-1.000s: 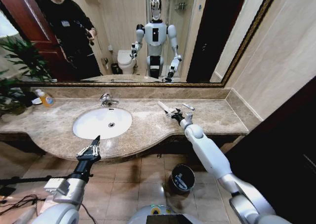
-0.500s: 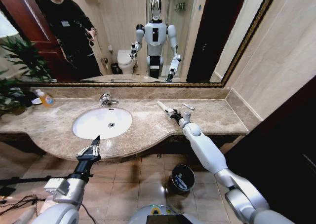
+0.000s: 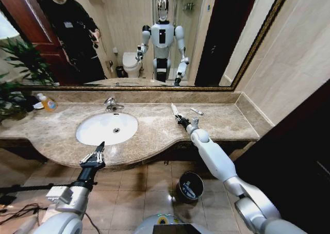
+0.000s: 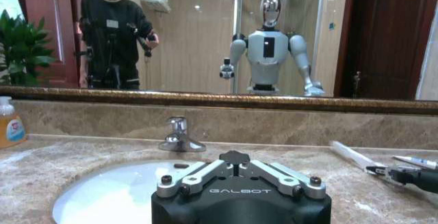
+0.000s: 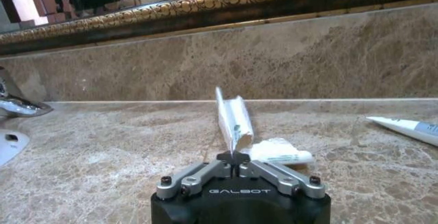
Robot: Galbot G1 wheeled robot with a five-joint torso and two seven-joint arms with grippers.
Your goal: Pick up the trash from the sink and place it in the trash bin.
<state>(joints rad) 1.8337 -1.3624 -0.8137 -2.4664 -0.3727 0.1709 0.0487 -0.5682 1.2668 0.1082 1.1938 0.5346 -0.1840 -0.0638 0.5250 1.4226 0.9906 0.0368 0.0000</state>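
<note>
A: What is seen at the left of the head view?

B: The left gripper (image 3: 98, 152) is held low at the lower left, before the counter (image 3: 149, 133) edge, just below the sink (image 3: 106, 128). Its fingers are shut. The sink is seen as a white oval basin with a dark drain at its centre and a chrome tap (image 3: 111, 104) behind it. An orange-filled bottle (image 3: 47, 103) is stood at the far left of the counter.

A: And right of centre?

B: The right gripper (image 3: 180, 119) is stretched over the counter, well to the right of the sink. A long white sachet (image 5: 231, 119) is clamped between its closed fingers; it is seen tilted upward, creased, with small green marks near the pinched end. A short white tube (image 5: 282, 150) with pale green print is laid on the marble just beside the gripper. A further white tube (image 5: 409, 128) with blue marks is laid farther right, apart from both.

A: And the bin?

B: The bin (image 3: 190, 186) is seen at the lower middle of the head view, on the tiled floor under the counter edge: round, black, shiny-rimmed, with something pale lying inside.
</note>
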